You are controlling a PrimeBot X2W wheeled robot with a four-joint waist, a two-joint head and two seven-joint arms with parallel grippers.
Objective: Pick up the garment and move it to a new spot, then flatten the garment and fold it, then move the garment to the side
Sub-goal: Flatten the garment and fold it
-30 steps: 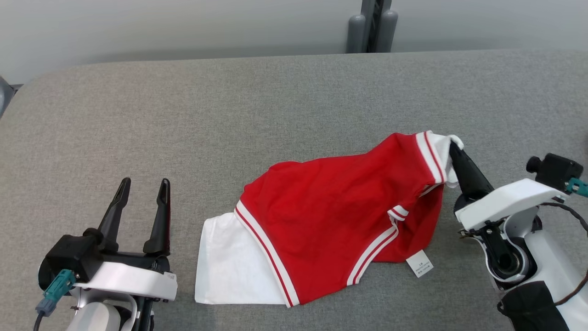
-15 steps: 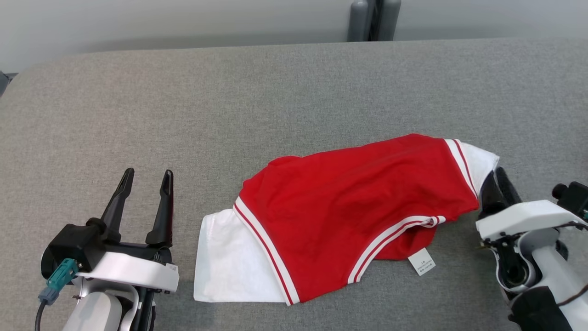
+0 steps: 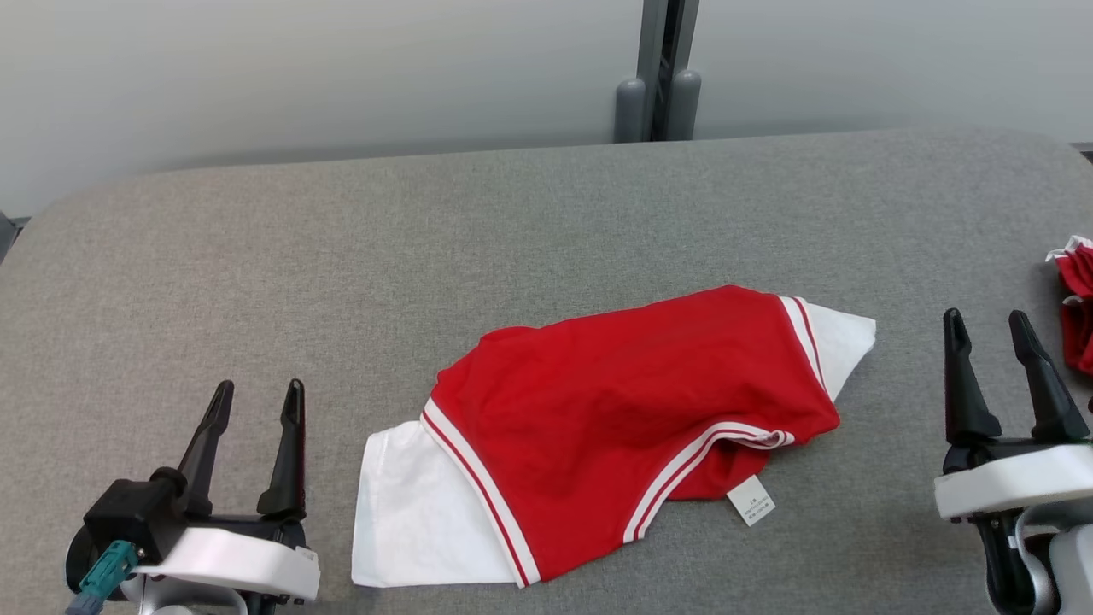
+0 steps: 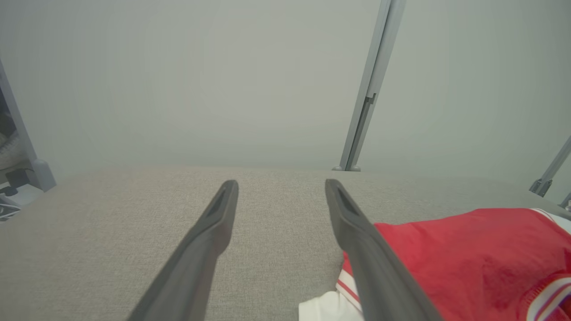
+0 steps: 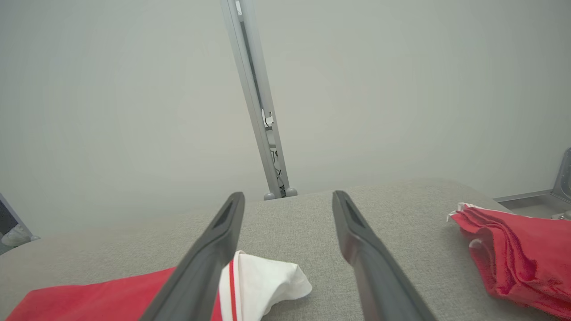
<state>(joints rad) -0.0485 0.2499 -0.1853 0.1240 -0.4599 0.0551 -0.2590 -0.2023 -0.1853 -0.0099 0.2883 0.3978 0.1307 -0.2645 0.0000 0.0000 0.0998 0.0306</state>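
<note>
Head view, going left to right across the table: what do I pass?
In order: left claw → red-and-white garment → right claw → another red cloth at the right edge.

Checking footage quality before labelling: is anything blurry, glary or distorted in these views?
Head view: soft even light, no glare, garment sharp. Left wrist view: claw fingers slightly soft, wall hazy. Right wrist view: post leans across frame; red cloth pile clear.

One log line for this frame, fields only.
garment: on table, rumpled, ungripped | left gripper: open, left of garment | right gripper: open, right of garment, not touching | aside: red folded pile, table's right edge
</note>
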